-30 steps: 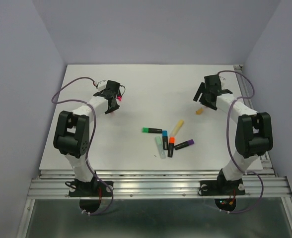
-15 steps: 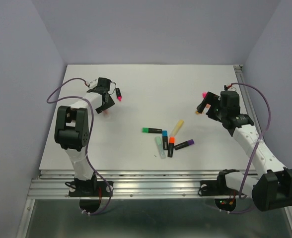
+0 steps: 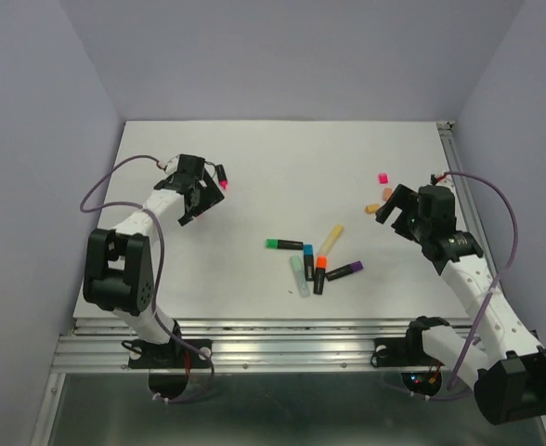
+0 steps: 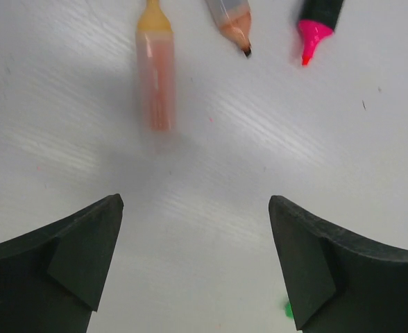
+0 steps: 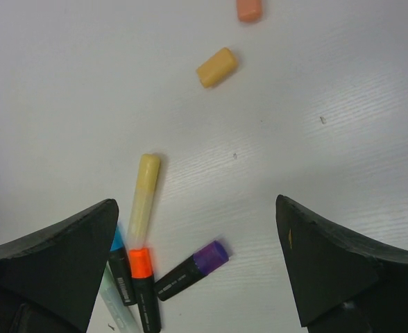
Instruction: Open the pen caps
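Note:
My left gripper (image 3: 193, 198) (image 4: 195, 202) hangs open over bare table at the back left. Just beyond it lie three uncapped pens: a peach one (image 4: 154, 69), a pale one with a dark tip (image 4: 233, 17) and a black one with a pink tip (image 4: 315, 24) (image 3: 222, 177). My right gripper (image 3: 398, 210) (image 5: 196, 202) is open and holds nothing. Loose pen caps lie beside it: pink (image 3: 383, 177), peach (image 3: 387, 193) (image 5: 248, 8) and yellow-orange (image 3: 373, 208) (image 5: 216, 67). Capped pens cluster mid-table: green (image 3: 284, 244), yellow (image 5: 143, 198), blue (image 3: 308, 262), orange (image 5: 143, 284), purple (image 5: 192, 269).
A pale green pen (image 3: 298, 276) lies at the left of the cluster. Grey walls close in the white table (image 3: 282, 158) at the back and both sides. A metal rail (image 3: 292, 344) runs along the near edge by the arm bases.
My left gripper has opened and drawn back from the peach pen. The right arm has swung toward the near right, leaving the pink cap on the table.

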Controlling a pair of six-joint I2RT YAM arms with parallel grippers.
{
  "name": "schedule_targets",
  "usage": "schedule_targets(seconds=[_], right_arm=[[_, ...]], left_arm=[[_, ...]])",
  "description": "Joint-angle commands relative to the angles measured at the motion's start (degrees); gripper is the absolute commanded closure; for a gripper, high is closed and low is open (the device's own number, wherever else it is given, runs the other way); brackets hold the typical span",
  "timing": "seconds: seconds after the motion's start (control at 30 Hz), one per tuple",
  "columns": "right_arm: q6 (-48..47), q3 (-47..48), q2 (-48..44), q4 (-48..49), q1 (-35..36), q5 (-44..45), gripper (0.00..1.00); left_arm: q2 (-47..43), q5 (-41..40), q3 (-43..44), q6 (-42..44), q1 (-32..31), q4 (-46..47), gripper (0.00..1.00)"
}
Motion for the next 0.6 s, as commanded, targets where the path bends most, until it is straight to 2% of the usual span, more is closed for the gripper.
schedule_targets(seconds=[0.0, 0.17, 0.3, 0.43, 0.57], right_arm=[[3.13, -0.22, 1.68, -1.51, -0.01, 3.81, 0.0], [3.74, -1.09, 3.43, -1.07, -0.1, 3.28, 0.0], [3.83, -0.83, 3.97, -1.69, -0.1, 3.8, 0.0], [4.36, -1.27, 3.18, -1.34, -0.1, 4.95, 0.0], [4.36, -1.53, 2.73, -1.25, -0.1, 4.6, 0.0]], left_arm=[[-12.9, 1.0, -7.09, -5.86, -7.52, 0.53, 0.01], [-19.52, -1.38, -13.68, -15.17, -24.11, -0.88, 0.01], [-21.46, -1.38, -16.59, -21.69, -32.48, -0.71, 0.01], [-16.65, -3.57, -14.14, -26.71, -44.33, -2.19, 0.01], [-9.43, -7.26, -6.68, -28.99, -48.58, -8.87, 0.01]])
